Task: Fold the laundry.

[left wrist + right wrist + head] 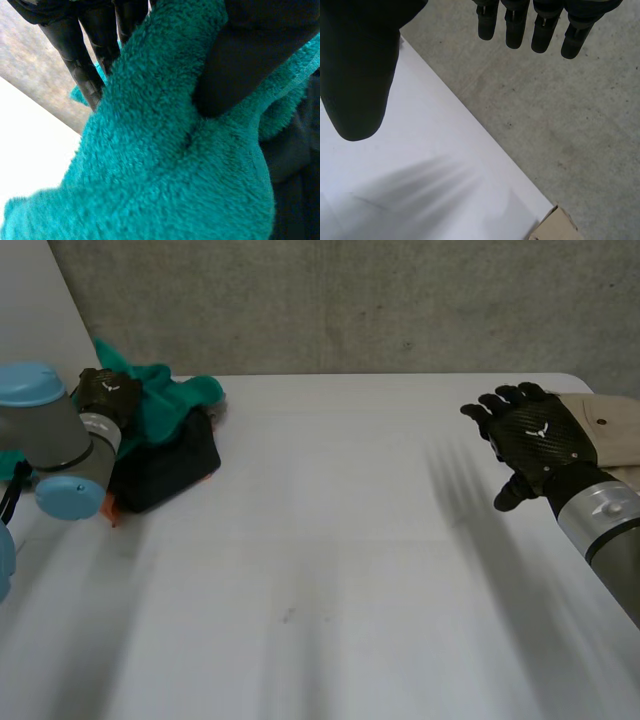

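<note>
We list, at left, the left hand (108, 392), its thumb and fingers pinching a teal towel (165, 165) of thick, fuzzy terry, bunched at the far left corner of the table (330, 570). Beneath the towel is a black cloth (165, 468), smooth, in a lumpy heap. The table is white, flat and matte. At right, the right hand (535, 438) hangs above it, fingers straight and spread, holding nothing. Just beyond is a beige object (615, 425) we cannot identify.

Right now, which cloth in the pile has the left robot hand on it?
The teal towel: the left robot hand pinches it; the black cloth lies underneath.
</note>
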Controlling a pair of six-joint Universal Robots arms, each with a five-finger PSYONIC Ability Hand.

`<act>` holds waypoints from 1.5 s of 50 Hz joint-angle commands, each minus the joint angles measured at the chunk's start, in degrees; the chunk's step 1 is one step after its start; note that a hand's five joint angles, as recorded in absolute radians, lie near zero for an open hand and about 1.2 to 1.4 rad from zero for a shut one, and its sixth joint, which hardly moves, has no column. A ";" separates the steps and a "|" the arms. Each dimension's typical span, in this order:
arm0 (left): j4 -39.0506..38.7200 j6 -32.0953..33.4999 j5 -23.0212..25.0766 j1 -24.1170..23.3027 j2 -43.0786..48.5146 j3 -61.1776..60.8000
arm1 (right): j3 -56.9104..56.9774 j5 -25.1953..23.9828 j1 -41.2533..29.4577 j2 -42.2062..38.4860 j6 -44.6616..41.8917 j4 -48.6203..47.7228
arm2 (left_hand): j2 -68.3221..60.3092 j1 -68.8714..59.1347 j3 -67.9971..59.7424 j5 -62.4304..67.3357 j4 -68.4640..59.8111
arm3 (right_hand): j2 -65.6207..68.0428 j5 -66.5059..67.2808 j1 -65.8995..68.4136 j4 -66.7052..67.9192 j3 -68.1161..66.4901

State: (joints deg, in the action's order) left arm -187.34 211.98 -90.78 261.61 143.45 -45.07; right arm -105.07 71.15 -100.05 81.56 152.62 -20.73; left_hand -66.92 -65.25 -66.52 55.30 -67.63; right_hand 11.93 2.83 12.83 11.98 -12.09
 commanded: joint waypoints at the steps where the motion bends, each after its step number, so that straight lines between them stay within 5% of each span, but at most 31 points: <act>1: -0.30 -8.50 -2.03 -4.26 -13.97 -3.17 | 0.22 0.13 0.74 0.97 0.39 -0.10 | -13.08 -14.75 -13.48 14.70 -12.37 | -1.93 -2.83 -2.83 -1.98 2.09; 14: 1.19 -23.61 6.57 -21.30 -36.30 -14.33 | 1.10 3.20 2.06 1.41 0.92 -0.01 | -13.08 -14.75 -13.48 14.70 -12.37 | -1.93 -2.83 -2.83 -1.98 2.09; 20: 4.44 -26.17 6.67 -23.34 -36.05 -18.64 | 1.19 3.99 2.76 1.33 1.01 -0.01 | -13.08 -14.75 -13.48 14.70 -12.37 | -1.93 -2.83 -2.83 -1.98 2.09; 28: 8.74 -26.18 4.39 -23.34 -24.12 -22.96 | 1.19 3.99 2.85 0.54 1.01 1.03 | -13.08 -14.75 -13.48 14.70 -12.37 | -1.93 -2.83 -2.83 -1.98 2.09; 34: 15.07 -26.18 1.49 -23.34 -18.12 -22.96 | 3.29 3.47 2.41 -3.59 1.10 6.04 | 38.98 37.31 38.58 -37.36 39.69 | -1.93 -2.83 -2.83 -1.98 2.09; 42: 17.19 -26.70 -6.86 -22.46 -28.39 -27.87 | 12.25 3.20 0.83 -8.42 1.54 16.50 | 51.83 50.16 51.43 -50.21 52.54 | -1.93 -2.83 -2.83 -1.98 2.09; 52: 6.40 -26.18 -7.75 -24.13 -46.22 -47.62 | 38.50 2.94 -6.55 -23.78 1.10 28.98 | 51.16 49.49 50.76 -49.54 51.87 | -1.93 -2.83 -2.83 -1.98 2.09; 57: -0.29 -25.74 -7.57 -28.43 -47.39 -55.29 | 50.39 1.45 -9.54 -32.59 1.54 33.02 | 46.12 44.45 45.72 -44.50 46.83 | -1.93 -2.83 -2.83 -1.98 2.09; 62: -5.74 -24.51 -7.31 -33.09 -44.14 -58.90 | 57.52 -0.14 -14.11 -39.97 3.20 39.79 | 44.60 42.93 44.19 -42.97 45.31 | -1.93 -2.83 -2.83 -1.98 2.09; 72: -13.83 -10.02 -6.52 -34.59 -29.73 -55.40 | 57.61 -0.75 -18.51 -45.43 10.67 43.67 | 46.95 45.28 46.55 -45.33 47.66 | -1.68 -2.59 -2.59 -1.74 1.84; 75: -14.72 -5.54 -5.20 -35.55 -25.08 -52.24 | 57.70 -0.40 -18.51 -45.96 11.99 43.23 | 45.62 43.95 45.21 -43.99 46.33 | 10.36 9.45 9.45 10.30 -10.20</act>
State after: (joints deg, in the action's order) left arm -199.25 197.81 -97.67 227.03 109.67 -102.67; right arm -46.54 70.33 -118.06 36.67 161.28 23.23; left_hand -18.06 -18.27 -18.09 8.29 -18.19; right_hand 11.95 2.84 12.83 12.00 -12.10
